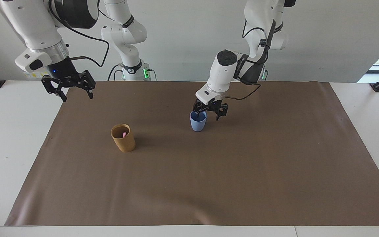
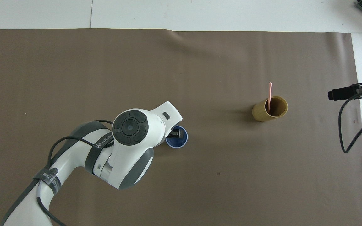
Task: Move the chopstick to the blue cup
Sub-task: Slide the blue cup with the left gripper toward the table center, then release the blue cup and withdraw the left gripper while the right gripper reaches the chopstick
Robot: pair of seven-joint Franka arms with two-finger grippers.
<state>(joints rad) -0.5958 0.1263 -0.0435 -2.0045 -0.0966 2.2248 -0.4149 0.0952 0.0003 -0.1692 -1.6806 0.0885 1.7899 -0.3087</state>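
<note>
Brown matting (image 1: 209, 184) covers most of the white table (image 1: 8, 138), and two cups stand on it well apart. The blue cup (image 1: 198, 122) stands upright near the middle of the mat, on the robots' half. The tan cup (image 1: 123, 137) stands toward the right arm's end of the table and slightly farther from the robots than the blue cup. The chopstick (image 2: 269, 95), thin and pink, stands inside the tan cup, leaning on its rim; in the overhead view its upper part sticks out above the rim, while in the facing view only a short pink tip shows inside the cup's mouth.

The left pincer (image 1: 210, 113) hangs right at the blue cup's rim, pointing down. Its fingers are spread apart, one at the cup's mouth and the other outside the cup on the side toward the left arm's end of the table, so the cup's wall lies between them without being clamped. Whether the inner finger touches the wall I cannot tell. In the overhead view the arm's wrist hides most of this pincer, and only a finger shows over the cup's dark inside.

The right pincer (image 1: 74, 91) hangs in the air over the mat's edge at the right arm's end of the table, spread wide and holding nothing.
</note>
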